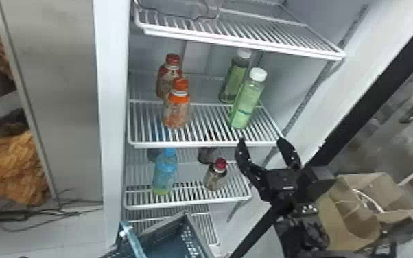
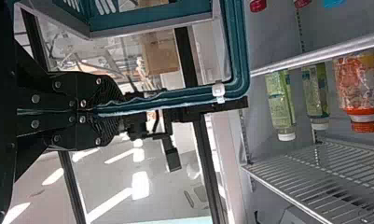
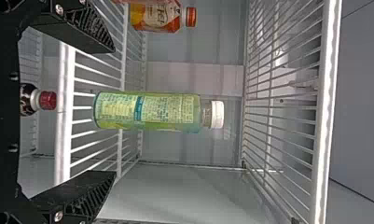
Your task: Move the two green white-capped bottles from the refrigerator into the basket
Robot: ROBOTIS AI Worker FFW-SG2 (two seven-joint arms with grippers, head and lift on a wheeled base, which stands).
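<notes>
Behind is the refrigerator (image 1: 113, 103) with white wire shelves (image 1: 202, 145). The left gripper (image 2: 100, 112) is pinching the smooth handle (image 2: 240, 46) of the blue plastic basket (image 1: 175, 242). Then the rear green bottle (image 1: 233, 80) and front green bottle (image 1: 245, 104), slim, white-capped, stand ahead of the right gripper (image 1: 260, 140); its ribbed fingers (image 3: 77, 196) are spread.

The green bottles (image 1: 245, 103) look like clear, glossy plastic with smooth white plastic caps (image 1: 258, 74). The basket (image 2: 240, 46) is smooth teal plastic with a soft sheen. Smooth, white-coated wire shelves (image 1: 202, 144); dull brown cardboard on the box (image 1: 350, 226); a rough, crumpled orange-brown bundle (image 1: 7, 168).
</notes>
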